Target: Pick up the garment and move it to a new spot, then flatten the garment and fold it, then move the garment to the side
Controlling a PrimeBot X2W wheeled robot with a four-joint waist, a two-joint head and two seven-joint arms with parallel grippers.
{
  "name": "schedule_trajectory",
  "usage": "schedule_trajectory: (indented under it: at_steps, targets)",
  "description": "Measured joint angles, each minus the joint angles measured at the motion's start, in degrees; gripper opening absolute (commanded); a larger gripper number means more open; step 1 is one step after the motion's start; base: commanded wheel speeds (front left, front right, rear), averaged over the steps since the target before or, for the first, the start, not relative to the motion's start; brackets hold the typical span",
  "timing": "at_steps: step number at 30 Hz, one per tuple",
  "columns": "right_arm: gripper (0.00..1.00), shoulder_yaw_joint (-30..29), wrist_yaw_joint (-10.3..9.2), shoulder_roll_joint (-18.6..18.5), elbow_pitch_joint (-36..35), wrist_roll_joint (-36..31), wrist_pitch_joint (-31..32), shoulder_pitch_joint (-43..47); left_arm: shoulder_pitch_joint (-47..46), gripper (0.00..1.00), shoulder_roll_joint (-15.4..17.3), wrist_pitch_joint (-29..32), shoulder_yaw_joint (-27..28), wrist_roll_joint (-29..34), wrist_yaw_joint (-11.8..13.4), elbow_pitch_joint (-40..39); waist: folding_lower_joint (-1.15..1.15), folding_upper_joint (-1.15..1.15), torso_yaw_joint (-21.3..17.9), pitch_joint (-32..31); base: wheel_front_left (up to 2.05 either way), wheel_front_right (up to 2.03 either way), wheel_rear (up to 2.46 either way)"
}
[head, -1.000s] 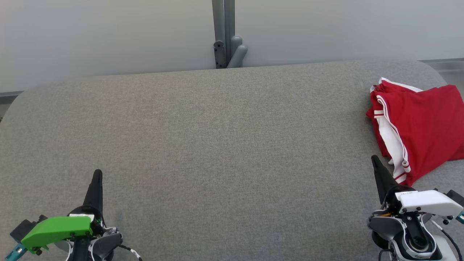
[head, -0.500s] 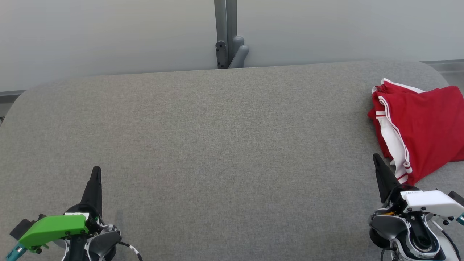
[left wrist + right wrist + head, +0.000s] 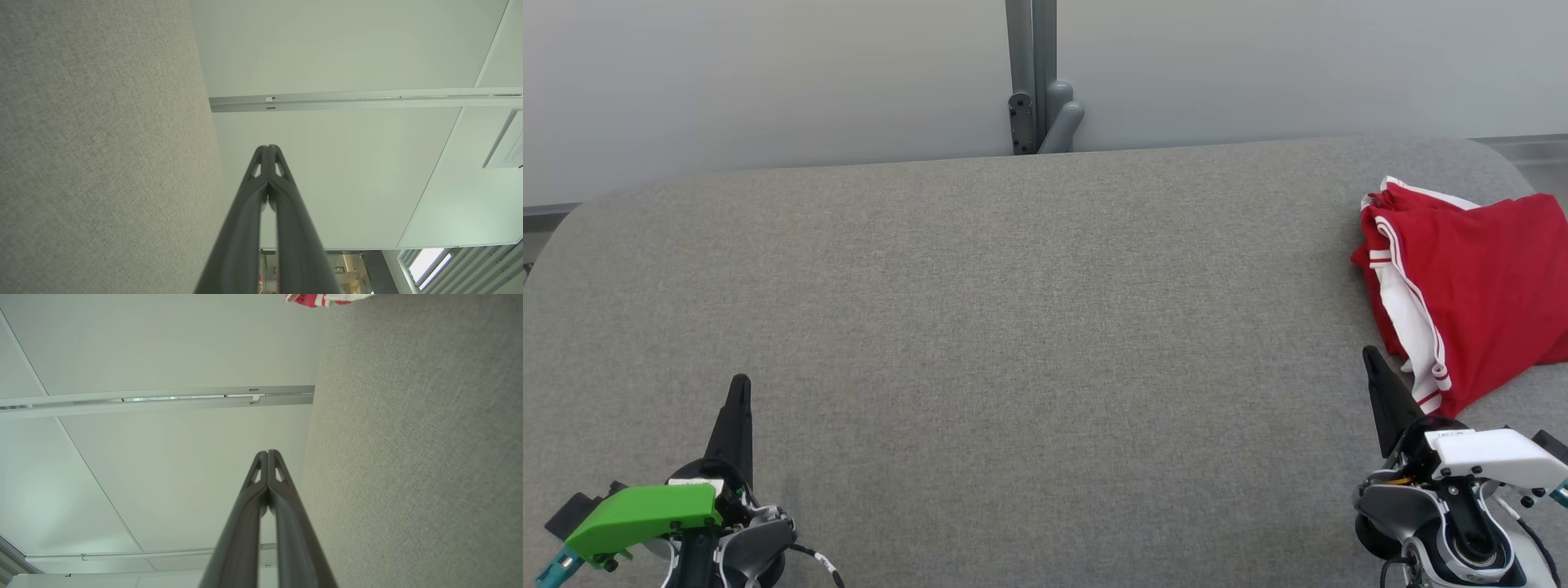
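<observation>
We see the garment (image 3: 1486, 278) at the far right of the grey fabric tabletop (image 3: 1029, 327). It's red with white side stripes and runs off the right edge of the head view. It's not flat: it lies in a folded bundle with overlapping layers, and the white-striped edge faces the middle of the tabletop.

Left gripper (image 3: 740, 385) is at the lower left of the head view, over the near part of the tabletop, with a green cover on the wrist. Jaws are together with nothing between them. The left wrist view agrees: left gripper (image 3: 268, 148) has its dark fingers (image 3: 245, 228) meeting at the tips, with the tabletop (image 3: 102, 143) alongside. It's well apart from the garment.

Right gripper (image 3: 1370, 353) is at the lower right, with a white cover on the wrist. Jaws are together and empty. The right wrist view shows the same: right gripper (image 3: 267, 453) has its tips pressed shut, with the tabletop (image 3: 429, 437) beside it. In the head view the tip sits just beside the garment's near striped corner. We can't tell for sure whether it touches, though it looks like a small gap. In the right wrist view a scrap of the garment (image 3: 314, 299) shows at the top edge, apart from the fingertips.

A grey post (image 3: 1031, 73) stands behind the far edge of the tabletop at mid-width, against a pale wall (image 3: 768, 82).
</observation>
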Motion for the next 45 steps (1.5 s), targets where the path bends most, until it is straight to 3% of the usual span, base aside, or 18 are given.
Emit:
schedule_trajectory:
  at_steps: [45]
  targets:
    - [0.0, 0.0, 0.0, 0.0, 0.0, 0.0, 0.0, 0.0, 0.0, 0.0, 0.0, 0.0, 0.0, 0.0, 0.0, 0.0, 0.0, 0.0, 0.0, 0.0, 0.0, 0.0, 0.0]
